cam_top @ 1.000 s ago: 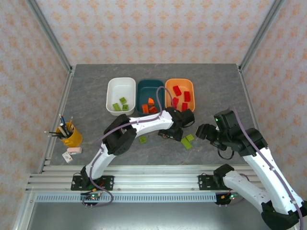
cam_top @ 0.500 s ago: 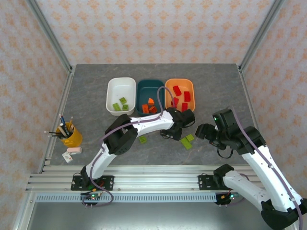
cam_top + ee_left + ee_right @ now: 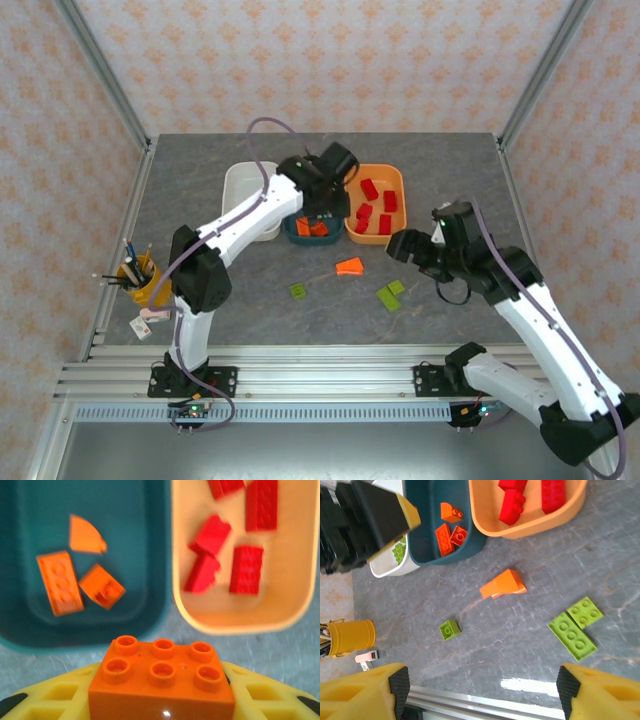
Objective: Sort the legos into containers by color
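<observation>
Left wrist view: my left claw (image 3: 162, 700) clamped on orange 2x3 brick (image 3: 162, 677), studs up, long axis 9–3. Dark teal tub (image 3: 125, 525), holding orange pieces (image 3: 60, 582), lies at 11 o'clock from brick. Orange tub (image 3: 295, 555) with reds (image 3: 247, 570) at 1 o'clock. Brick sits short of both rims, near divide. My read: shift toward 11 before release, else it drops on table (image 3: 280, 655) or among reds. Right claw (image 3: 482, 680) spread wide, empty, loose orange slope (image 3: 504, 585) at its 12.
</observation>
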Motion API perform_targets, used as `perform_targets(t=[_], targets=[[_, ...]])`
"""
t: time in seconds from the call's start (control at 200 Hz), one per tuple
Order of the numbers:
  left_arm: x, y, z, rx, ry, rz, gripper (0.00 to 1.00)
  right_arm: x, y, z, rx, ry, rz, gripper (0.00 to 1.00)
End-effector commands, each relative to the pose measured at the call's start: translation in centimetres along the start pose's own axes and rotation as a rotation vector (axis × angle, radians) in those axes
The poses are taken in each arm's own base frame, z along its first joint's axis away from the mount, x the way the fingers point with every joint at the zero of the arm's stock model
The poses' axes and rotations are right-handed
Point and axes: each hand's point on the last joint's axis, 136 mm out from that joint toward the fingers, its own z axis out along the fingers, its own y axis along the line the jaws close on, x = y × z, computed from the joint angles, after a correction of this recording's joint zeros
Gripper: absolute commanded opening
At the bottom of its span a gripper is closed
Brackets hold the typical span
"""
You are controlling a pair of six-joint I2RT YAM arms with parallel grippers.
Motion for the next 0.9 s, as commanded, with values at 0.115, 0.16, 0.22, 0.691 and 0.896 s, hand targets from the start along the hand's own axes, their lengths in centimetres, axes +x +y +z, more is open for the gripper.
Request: perform_targets(t=[0.115, 0.16, 0.22, 0.691, 0.896], targets=[[-4.7, 0.9, 4.8, 0.025, 0.035, -0.047, 0.46, -2.2, 2.4, 1.0, -0.052, -0.031, -0.027, 0.79], [-5.6, 0.7, 5.6, 0.035, 0.033, -0.053, 0.46, -2.3, 2.4, 1.3, -0.045, -0.030, -0.023, 0.79], [-6.6, 0.8, 6.6, 0.038, 0.028, -0.062, 0.46, -2.3, 2.4, 1.6, -0.043, -0.029, -0.020, 0.79], [-6.7, 4.1, 13.1, -0.033, 0.093, -0.088, 0.62, -2.2, 1.3, 3.2, 0.012, -0.004, -0.007, 0.79], [-8.3, 3.6, 10.4, -0.016, 0.029, -0.090, 0.72, -2.0, -0.5, 3.7, 0.109, 0.011, -0.010, 0.79]])
